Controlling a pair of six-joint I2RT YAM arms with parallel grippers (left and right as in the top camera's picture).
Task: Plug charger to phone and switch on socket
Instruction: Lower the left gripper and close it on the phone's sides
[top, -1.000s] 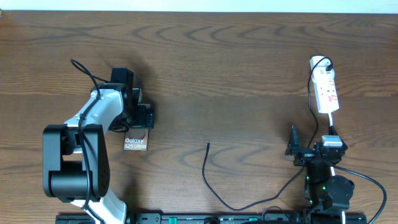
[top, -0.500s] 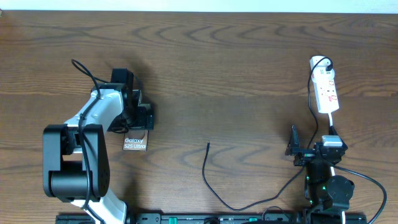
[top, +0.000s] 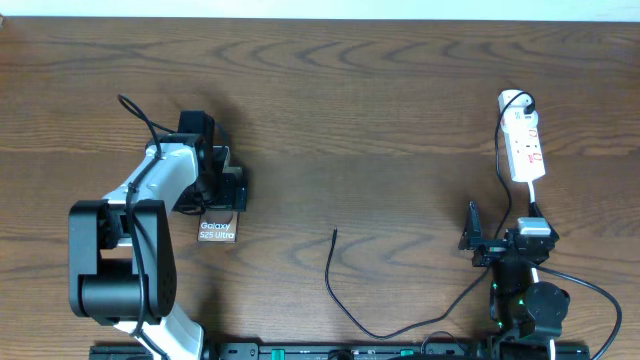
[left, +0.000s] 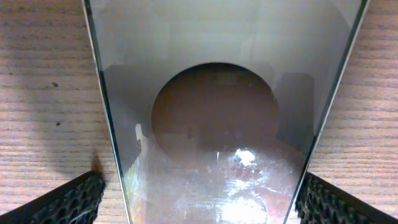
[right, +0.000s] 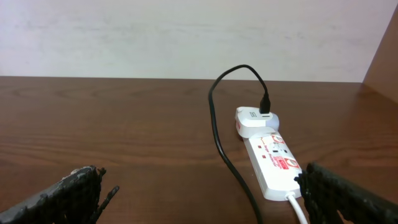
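Note:
The phone (top: 217, 231) lies flat on the table at the left, its "Galaxy" lettering showing and its far end hidden under my left gripper (top: 222, 196). In the left wrist view its glossy screen (left: 217, 93) fills the middle of the frame, and my left gripper (left: 202, 211) stands open with a fingertip (left: 68, 202) on each side of it. The charger (top: 331, 280) curls across the front middle, its free tip pointing away from the front edge. It runs right to the socket (top: 525, 145). My right gripper (top: 502, 230) is open and empty in front of the socket (right: 273, 162), beside the charger (right: 217, 134).
A white cord (right: 297, 208) leaves the socket's near end toward my right arm's base (top: 530, 300). A white wall (right: 186, 37) bounds the table's far edge. Bare wood (top: 380, 130) lies between the phone and the socket.

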